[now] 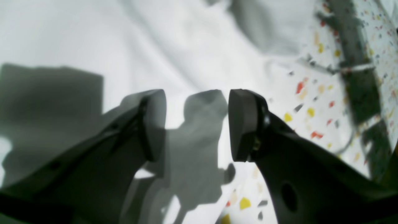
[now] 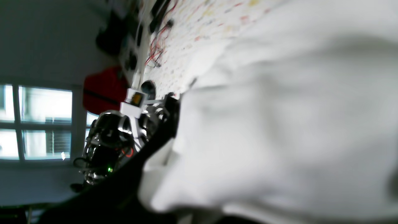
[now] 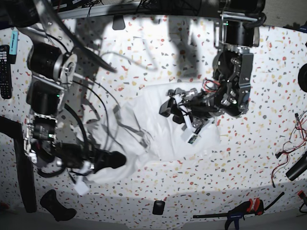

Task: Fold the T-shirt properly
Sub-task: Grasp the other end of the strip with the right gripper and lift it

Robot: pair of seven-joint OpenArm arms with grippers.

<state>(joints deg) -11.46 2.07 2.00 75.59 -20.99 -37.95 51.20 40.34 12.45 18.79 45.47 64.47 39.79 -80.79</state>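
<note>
The white T-shirt (image 3: 148,139) lies crumpled in the middle of the speckled table (image 3: 268,158). My left gripper (image 3: 170,111) hovers over the shirt's upper right part. In the left wrist view it (image 1: 197,102) is open and empty, above the edge of the cloth (image 1: 186,46). My right gripper (image 3: 117,159) is at the shirt's lower left edge. In the right wrist view, cloth (image 2: 279,124) fills the frame right up against one dark finger (image 2: 168,121). The other finger is hidden. The gripper looks shut on the cloth.
A black remote (image 3: 5,67) lies at the left edge. A clamp (image 3: 244,211) and a small black object (image 3: 158,207) lie near the front edge. Red wires (image 3: 288,153) lie at the right. Cables hang from the right arm over the shirt's left side.
</note>
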